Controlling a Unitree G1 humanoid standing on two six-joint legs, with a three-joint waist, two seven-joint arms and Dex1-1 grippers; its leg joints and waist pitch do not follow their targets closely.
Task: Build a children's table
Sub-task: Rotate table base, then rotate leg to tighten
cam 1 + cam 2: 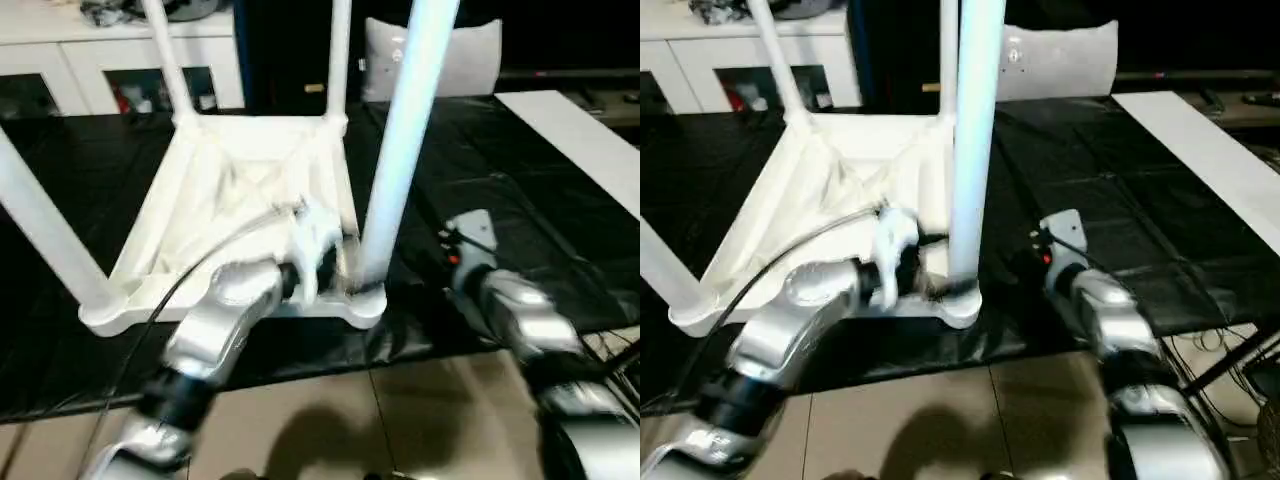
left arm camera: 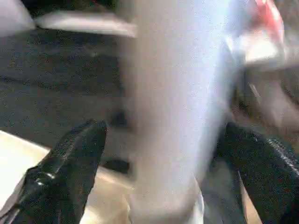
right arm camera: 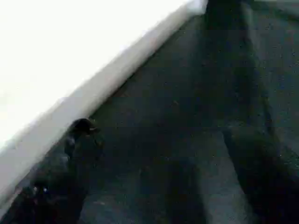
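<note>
Last leg [image 1: 405,150] seated in upturned top [image 1: 240,190]; my left gripper [image 2: 163,140] straddles it wide, right gripper [image 3: 159,154] wide, empty; next, press home.

You're looking at an all-white plastic children's table [image 1: 250,190], turned upside down, its ribbed underside crossed by raised white lines; the long tubular leg [image 1: 405,140] nearest you takes on a pale blue tint. Beneath the table lies a glossy black cover spread over a work table; on your side of it the floor tiles [image 1: 330,420] are beige. Behind the table you see a white cabinet [image 1: 110,55] and a light grey cushion [image 1: 470,60]. Your forearms [image 1: 215,320] are silver, and the fingers [image 2: 70,163] are black and finely textured.
</note>
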